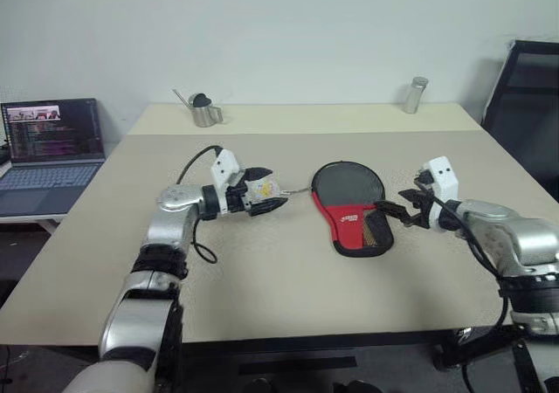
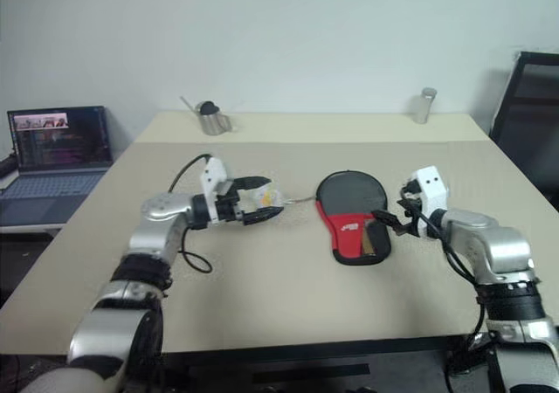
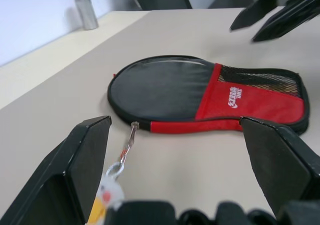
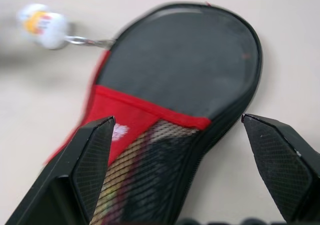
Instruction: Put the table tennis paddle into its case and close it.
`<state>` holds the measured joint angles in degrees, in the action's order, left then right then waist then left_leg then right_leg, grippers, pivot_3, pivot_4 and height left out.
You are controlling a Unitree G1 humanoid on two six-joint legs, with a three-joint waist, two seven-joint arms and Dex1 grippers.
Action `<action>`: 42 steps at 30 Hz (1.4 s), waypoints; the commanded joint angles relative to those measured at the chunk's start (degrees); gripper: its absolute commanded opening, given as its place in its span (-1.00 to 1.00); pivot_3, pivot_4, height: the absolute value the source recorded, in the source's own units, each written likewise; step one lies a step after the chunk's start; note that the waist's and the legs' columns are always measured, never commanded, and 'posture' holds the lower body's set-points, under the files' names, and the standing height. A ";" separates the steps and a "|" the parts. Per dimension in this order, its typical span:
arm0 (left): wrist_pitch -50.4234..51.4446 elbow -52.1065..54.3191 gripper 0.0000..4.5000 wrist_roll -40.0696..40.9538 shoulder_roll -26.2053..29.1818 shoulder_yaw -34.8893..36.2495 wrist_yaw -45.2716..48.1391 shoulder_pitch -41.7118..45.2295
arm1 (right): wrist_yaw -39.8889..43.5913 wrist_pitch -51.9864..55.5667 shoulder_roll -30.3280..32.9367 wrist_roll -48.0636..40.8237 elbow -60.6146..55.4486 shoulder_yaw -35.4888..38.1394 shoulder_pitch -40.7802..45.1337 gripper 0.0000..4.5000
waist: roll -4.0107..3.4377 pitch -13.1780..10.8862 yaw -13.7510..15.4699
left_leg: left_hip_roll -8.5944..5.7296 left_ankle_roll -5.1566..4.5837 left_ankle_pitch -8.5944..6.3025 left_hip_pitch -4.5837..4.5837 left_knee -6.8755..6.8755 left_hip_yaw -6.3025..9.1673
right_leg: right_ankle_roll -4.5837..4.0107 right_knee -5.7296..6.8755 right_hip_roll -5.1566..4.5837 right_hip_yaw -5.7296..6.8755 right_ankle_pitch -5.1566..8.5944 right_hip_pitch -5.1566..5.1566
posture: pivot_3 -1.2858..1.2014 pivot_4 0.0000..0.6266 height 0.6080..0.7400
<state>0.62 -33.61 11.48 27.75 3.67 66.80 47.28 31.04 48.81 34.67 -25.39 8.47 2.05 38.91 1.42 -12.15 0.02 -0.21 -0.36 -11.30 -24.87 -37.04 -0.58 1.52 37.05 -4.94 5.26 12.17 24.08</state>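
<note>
Now the left pincer point(image 1: 272, 195) hovers with its jaws spread wide and empty beside the small white charm point(image 1: 265, 188) on the zip pull, and the right pincer point(image 1: 395, 210), also wide and empty, stands just at the mesh end of the case point(image 1: 351, 206). This case lies flat in the middle of the desk point(image 1: 288, 288) and looks closed all around; I cannot see the table tennis paddle apart from it, so it is probably inside. To finish well, I think the right side should press the mesh end down while the left pulls the charm along the rim.

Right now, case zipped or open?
Looks shut: the case lies flat on the table, rim edges together, zip pull at its round end. Paddle inside: cannot tell.
</note>
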 commanded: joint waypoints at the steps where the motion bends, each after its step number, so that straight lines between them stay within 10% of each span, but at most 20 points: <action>1: 7.17 14.24 1.00 3.75 3.01 2.38 -2.68 -4.78 | 0.41 -3.88 -1.65 2.85 6.42 -0.20 2.73 0.98 | 0.00 0.00 -0.13 | -0.01 0.00 0.00 0.00 0.01 0.00 | 0.00 0.01 0.00 -0.01 0.00 0.00 | 0.03 -0.52 1.00; 23: 15.10 24.85 1.00 6.33 6.06 1.99 -8.08 -8.70 | 10.38 -11.25 -6.96 11.85 23.60 -5.75 6.99 0.98 | -0.03 0.03 -0.32 | 0.02 -0.04 0.04 0.11 0.00 -0.07 | 0.16 0.08 0.04 -0.08 0.07 -0.03 | 0.03 -0.52 1.00; 38: 18.51 31.32 1.00 10.35 9.99 2.32 -3.33 -16.38 | 11.90 -8.49 -11.83 12.76 21.63 -6.21 6.67 -0.99 | -0.02 0.11 -1.30 | 0.14 -0.03 0.04 0.25 0.01 -0.13 | 0.15 0.13 0.13 -0.19 0.07 -0.06 | 0.03 -0.52 1.00; 42: 19.30 33.42 1.00 11.34 13.49 2.30 -0.03 -20.60 | 12.42 -5.43 -12.87 11.27 17.76 -5.92 6.16 -0.99 | -0.03 0.11 -1.72 | 0.16 -0.03 0.04 0.25 0.04 -0.14 | 0.14 0.12 0.14 -0.20 0.07 -0.03 | 0.03 -0.52 1.00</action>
<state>19.74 -3.26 21.44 39.80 4.76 65.36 27.27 41.94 41.46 23.10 -12.65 28.86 -3.00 45.72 1.39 -12.04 -1.71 -0.04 -0.39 -11.26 -24.62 -36.99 -0.72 1.65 37.17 -4.79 5.06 12.24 24.05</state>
